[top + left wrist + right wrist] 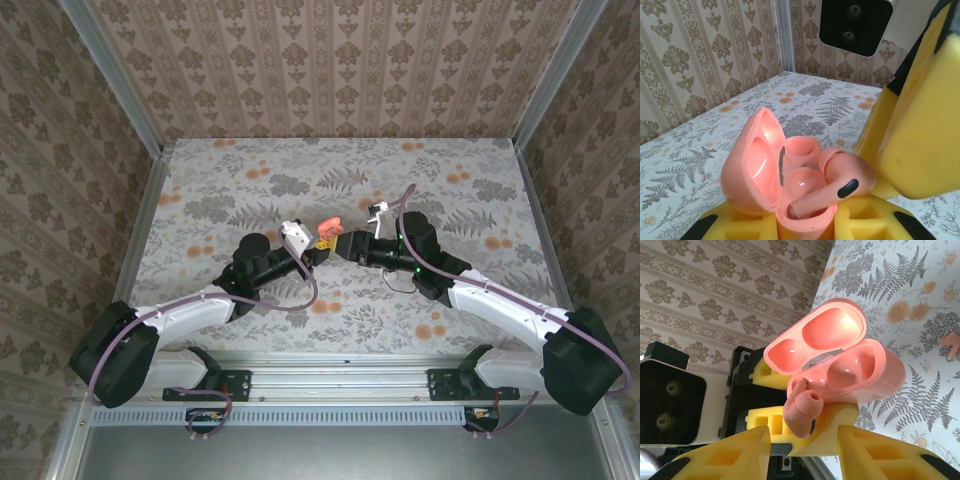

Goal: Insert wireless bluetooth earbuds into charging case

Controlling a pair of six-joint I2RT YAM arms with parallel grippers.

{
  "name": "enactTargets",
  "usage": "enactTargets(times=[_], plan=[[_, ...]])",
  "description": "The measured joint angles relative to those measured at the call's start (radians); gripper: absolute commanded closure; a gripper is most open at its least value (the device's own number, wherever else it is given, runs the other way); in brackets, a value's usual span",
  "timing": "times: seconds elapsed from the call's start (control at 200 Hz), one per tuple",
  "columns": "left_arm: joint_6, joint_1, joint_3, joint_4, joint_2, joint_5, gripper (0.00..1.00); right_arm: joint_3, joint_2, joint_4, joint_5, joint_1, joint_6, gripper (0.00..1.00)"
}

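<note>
While pinched at its base between the yellow pads (740,222) of the left gripper (802,227), closed tight on it, stands upright over the middle of the flower-print table (250,170): coral-pink charging case (755,175), glossy and rounded, lid thrown back on a thin metal hinge (821,358). Two scooped hollows inside the lid, glowing pale. Lodged in one well, stem down and only partway in: earbud (845,172), same coral pink as the case, with a round open tip and a black oval patch on its head. Head leaning out over the rim toward the right gripper (805,445). Fingers of that gripper parted, bud at the mouth of the gap; cannot tell whether touching it. Well apart from the case, lying flat on the table in the right wrist view: small coral-pink piece (948,344), too small to name.
</note>
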State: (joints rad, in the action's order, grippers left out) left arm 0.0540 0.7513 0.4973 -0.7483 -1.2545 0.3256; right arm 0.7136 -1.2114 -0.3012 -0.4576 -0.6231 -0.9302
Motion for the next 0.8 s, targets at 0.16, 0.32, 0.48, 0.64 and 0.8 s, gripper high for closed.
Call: enactTargets(times=[0.16, 0.32, 0.48, 0.64, 0.8], plan=[[0.000, 0.000, 0.000, 0.000, 0.000, 0.000, 0.84, 0.000, -0.010, -0.012, -0.001, 0.005, -0.002, 0.64], [0.000, 0.000, 0.000, 0.004, 0.000, 0.000, 0.84, 0.000, -0.015, -0.018, -0.003, 0.005, -0.002, 0.66], [0.000, 0.000, 0.000, 0.004, 0.002, 0.000, 0.84, 0.000, -0.015, -0.037, -0.004, 0.010, -0.002, 0.67], [0.000, 0.000, 0.000, 0.011, 0.006, -0.003, 0.84, 0.000, -0.021, -0.045, -0.006, 0.010, -0.002, 0.67], [0.000, 0.000, 0.000, 0.014, 0.006, -0.009, 0.85, 0.000, -0.028, -0.055, -0.008, 0.010, -0.002, 0.68]])
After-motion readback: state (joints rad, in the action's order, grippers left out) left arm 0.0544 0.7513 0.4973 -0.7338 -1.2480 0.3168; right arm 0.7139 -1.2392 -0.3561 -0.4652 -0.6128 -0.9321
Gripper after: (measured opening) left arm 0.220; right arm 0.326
